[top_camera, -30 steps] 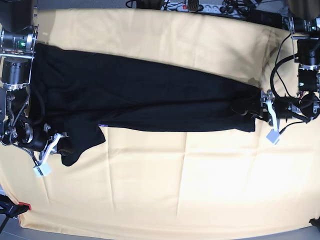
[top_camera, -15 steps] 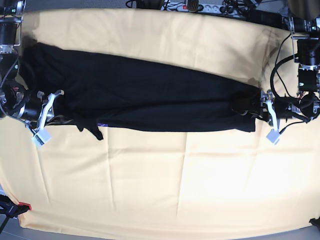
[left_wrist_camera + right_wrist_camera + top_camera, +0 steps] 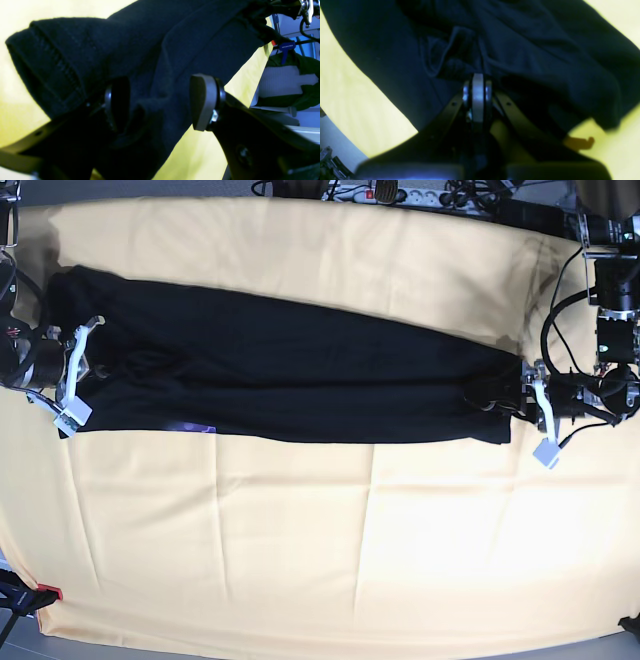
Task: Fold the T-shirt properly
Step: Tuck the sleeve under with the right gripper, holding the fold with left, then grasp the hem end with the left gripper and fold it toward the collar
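The black T-shirt [image 3: 300,380] lies as a long folded band across the yellow-covered table, with a sliver of purple print [image 3: 197,427] at its near edge. My right gripper [image 3: 90,365] is at the shirt's left end. In the right wrist view its jaws [image 3: 478,82] are pressed together on a fold of the black cloth [image 3: 532,50]. My left gripper [image 3: 505,395] is at the shirt's right end. In the left wrist view it [image 3: 160,102] stands open, with a hemmed bunch of the shirt [image 3: 175,37] between its pads.
The yellow cloth [image 3: 350,530] covers the whole table, with creases in it. A power strip and cables [image 3: 390,192] lie along the far edge. A red-tipped clamp [image 3: 45,592] sits at the near left corner. A blue clamp [image 3: 286,47] shows beyond the table edge.
My right gripper has moved up toward the far side, carrying the hanging sleeve over onto the shirt's body. The shirt's near edge is now straight. The left arm has not moved.
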Controlling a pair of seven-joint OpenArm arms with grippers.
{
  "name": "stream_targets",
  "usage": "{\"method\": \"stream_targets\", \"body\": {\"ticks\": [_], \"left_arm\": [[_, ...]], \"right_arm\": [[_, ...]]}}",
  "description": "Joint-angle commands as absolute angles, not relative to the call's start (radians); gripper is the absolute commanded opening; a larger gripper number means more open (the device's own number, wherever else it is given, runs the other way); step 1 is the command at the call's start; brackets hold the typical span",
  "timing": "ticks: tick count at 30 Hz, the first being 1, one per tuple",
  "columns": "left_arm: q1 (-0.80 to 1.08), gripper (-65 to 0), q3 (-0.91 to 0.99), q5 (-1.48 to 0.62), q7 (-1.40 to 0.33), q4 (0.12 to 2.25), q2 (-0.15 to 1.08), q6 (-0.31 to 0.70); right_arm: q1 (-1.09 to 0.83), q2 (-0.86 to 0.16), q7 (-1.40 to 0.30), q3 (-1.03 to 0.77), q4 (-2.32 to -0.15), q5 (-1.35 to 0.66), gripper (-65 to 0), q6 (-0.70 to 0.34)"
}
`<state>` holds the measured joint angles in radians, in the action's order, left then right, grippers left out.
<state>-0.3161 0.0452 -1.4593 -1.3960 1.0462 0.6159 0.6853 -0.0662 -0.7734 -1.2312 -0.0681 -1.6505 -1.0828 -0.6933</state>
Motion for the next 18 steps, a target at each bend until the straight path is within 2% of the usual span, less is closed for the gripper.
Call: {"method": "stream_targets", "body": {"ticks": [1, 5, 9, 13, 14, 18], "left_arm": [[-0.342, -25.5, 0.053, -1.484, -1.396, 1.059, 0.638, 0.688], [-0.342, -25.5, 0.053, -1.484, -1.396, 1.059, 0.646, 0.688], [-0.354, -25.5, 0.055, -1.484, -1.396, 1.059, 0.662, 0.681], [-0.363, -25.5, 0.055, -1.484, -1.383, 1.059, 0.696, 0.645], [-0.363, -25.5, 0.055, -1.484, -1.377, 1.059, 0.707, 0.642], [-0.361, -25.5, 0.109, -1.484, -1.383, 1.059, 0.732, 0.642]], "right_arm": [[-0.052, -0.796, -1.249, -0.079, -1.666, -1.097, -65.0, -0.698], [-0.053, -0.801, -1.386, -0.079, -1.666, -1.169, -65.0, -0.698], [-0.052, -0.813, -1.396, -0.079, -1.667, -1.309, -64.9, -0.698], [-0.05, -0.826, -1.396, -0.08, -1.676, -1.462, -35.5, -0.698], [-0.05, -0.833, -1.396, -0.08, -1.683, -1.484, -32.2, -0.698], [-0.05, -0.873, -1.396, -0.08, -1.719, -1.484, -31.9, -0.698]]}}
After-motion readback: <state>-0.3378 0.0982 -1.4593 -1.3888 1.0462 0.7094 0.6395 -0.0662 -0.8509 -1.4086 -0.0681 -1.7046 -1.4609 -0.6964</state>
